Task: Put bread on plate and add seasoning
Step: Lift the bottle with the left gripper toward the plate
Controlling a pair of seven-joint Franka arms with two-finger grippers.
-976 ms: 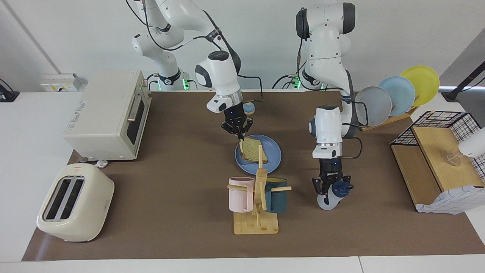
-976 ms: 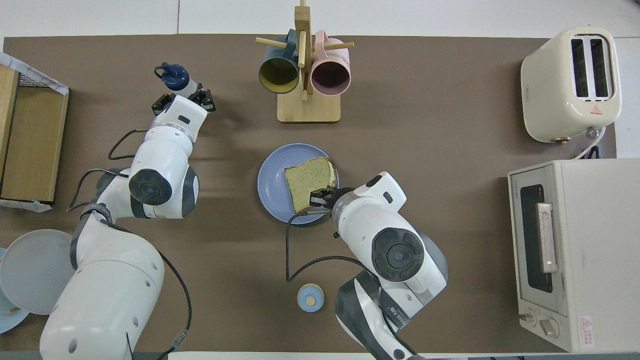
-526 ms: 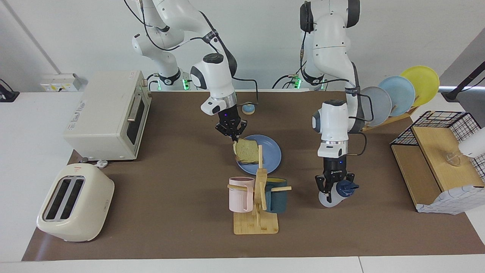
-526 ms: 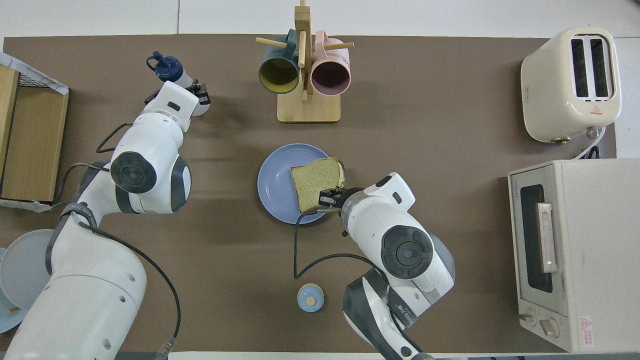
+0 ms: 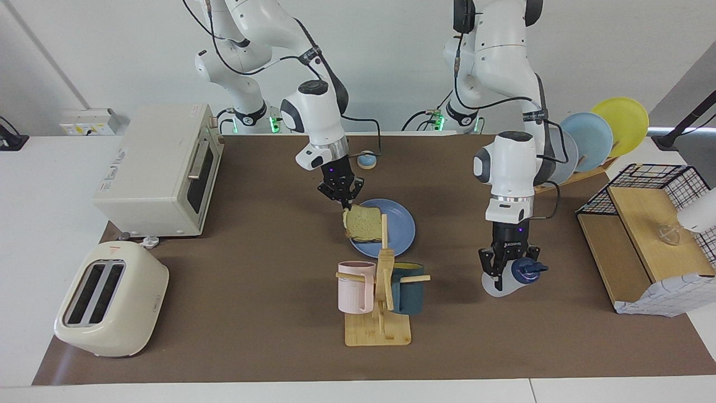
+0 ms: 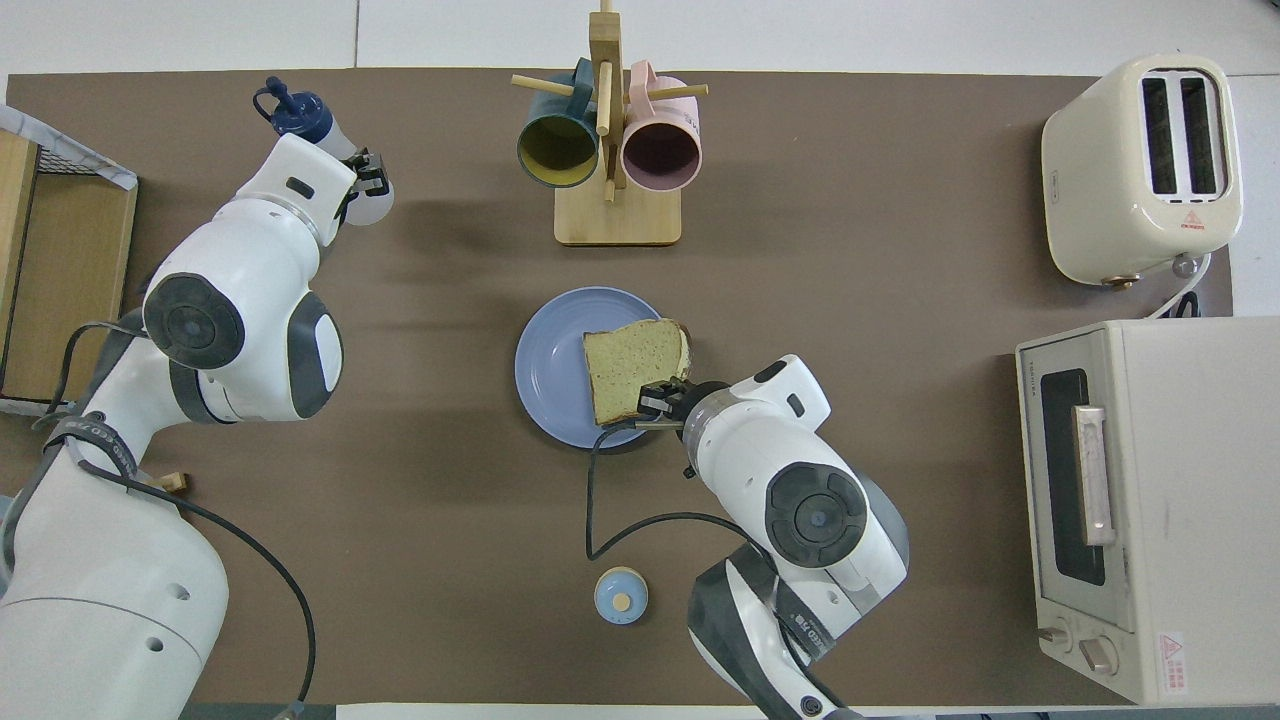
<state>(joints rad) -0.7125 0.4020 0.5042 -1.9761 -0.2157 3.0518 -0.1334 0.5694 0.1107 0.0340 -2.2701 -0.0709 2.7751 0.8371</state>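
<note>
Two grippers busy over brown table mat (image 5: 251, 291) under white wall: right gripper (image 5: 341, 197) pinching bread (image 5: 363, 224) over plate (image 5: 400, 229), frame centre; left gripper (image 5: 508, 268) clamped round tilted seasoning (image 5: 517, 275), lower right.

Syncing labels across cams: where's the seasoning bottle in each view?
Facing view: the seasoning bottle sits low at the picture's right, tilted in the left tool, toward the left arm's end of the table.
Overhead view: the bottle is at the top left, its navy cap poking out past the left arm's wrist.
Shared landmark: the mug rack, beside the bottle in both.
</note>
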